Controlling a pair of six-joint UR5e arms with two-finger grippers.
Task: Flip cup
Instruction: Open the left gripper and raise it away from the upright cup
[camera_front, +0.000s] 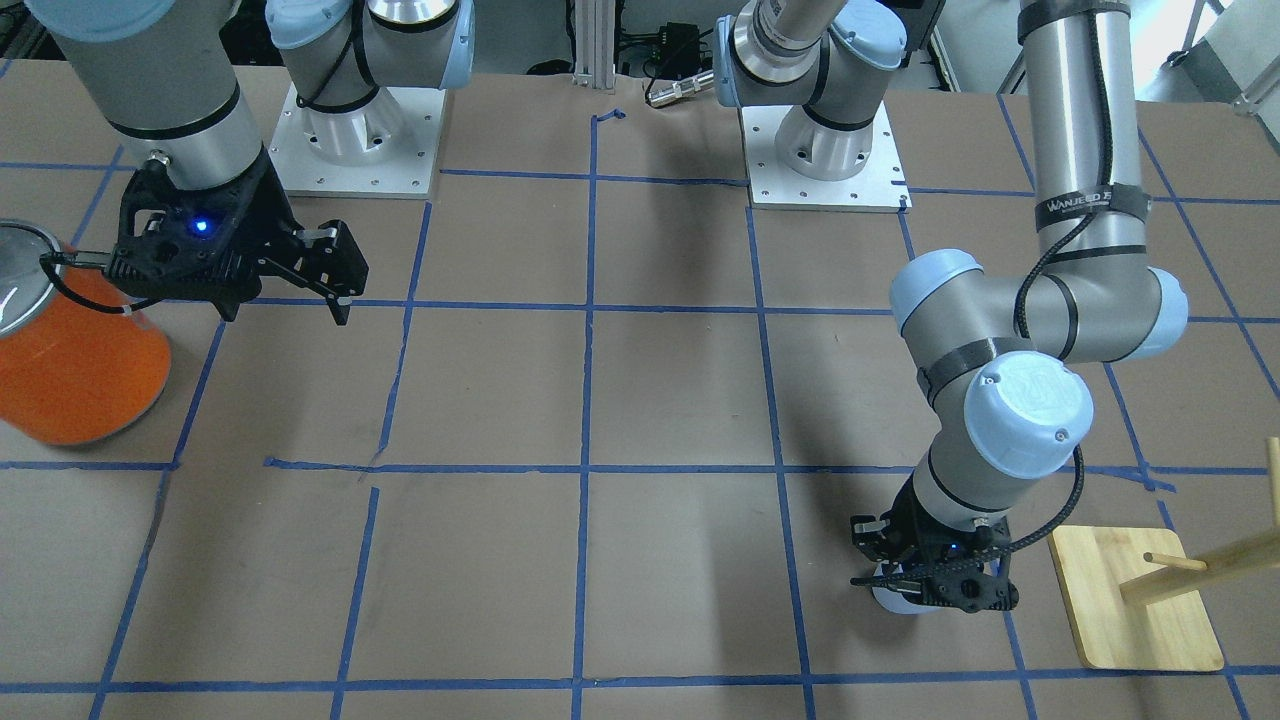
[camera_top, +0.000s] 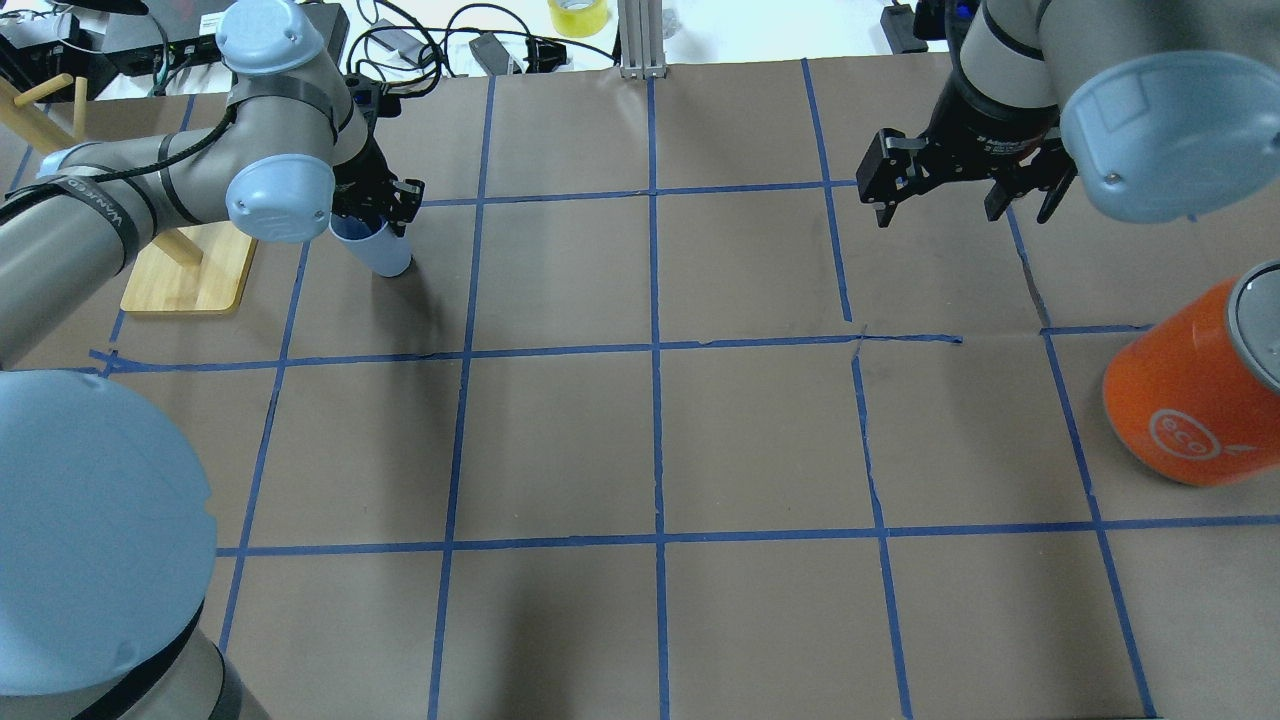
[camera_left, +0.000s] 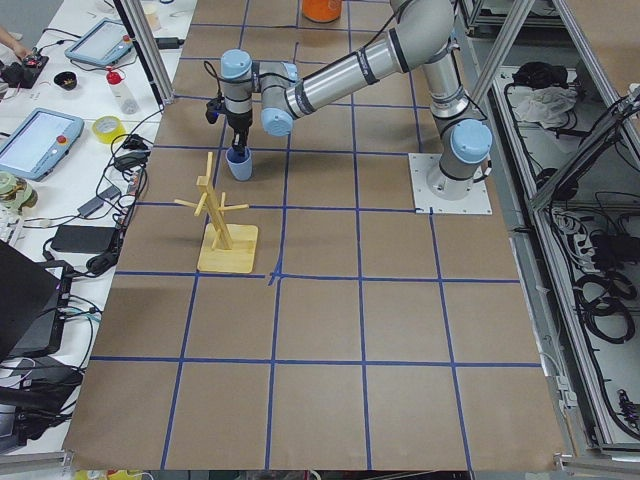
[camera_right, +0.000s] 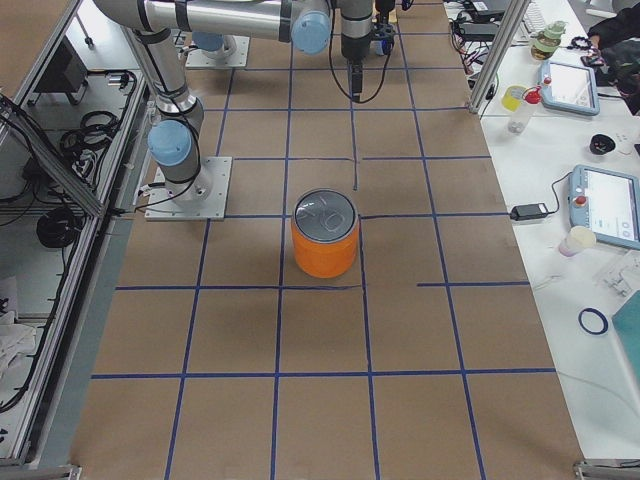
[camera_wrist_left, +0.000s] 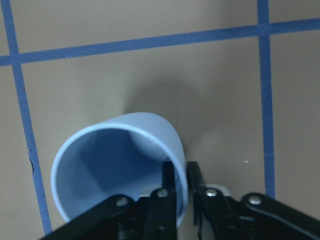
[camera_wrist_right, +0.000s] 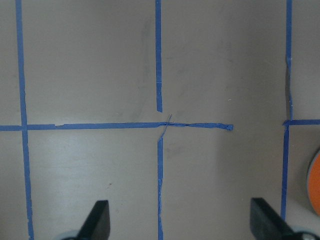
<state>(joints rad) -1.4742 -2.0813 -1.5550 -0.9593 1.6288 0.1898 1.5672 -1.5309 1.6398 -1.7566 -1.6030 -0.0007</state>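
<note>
The cup (camera_wrist_left: 120, 165) is a pale blue tumbler with its mouth up toward the left wrist camera, slightly tilted. My left gripper (camera_wrist_left: 181, 185) is shut on its rim, one finger inside the wall and one outside. In the overhead view the cup (camera_top: 378, 252) hangs under the left gripper (camera_top: 385, 212) at the far left, beside the wooden rack. It shows small in the front-facing view (camera_front: 893, 598). I cannot tell whether its base touches the table. My right gripper (camera_top: 965, 195) is open and empty above the far right of the table, its fingertips (camera_wrist_right: 100, 220) spread wide.
A large orange can (camera_top: 1190, 400) with a silver top stands at the right, near the right gripper. A wooden peg rack (camera_top: 190, 270) on a bamboo base stands just left of the cup. Blue tape lines grid the brown table (camera_top: 650, 440).
</note>
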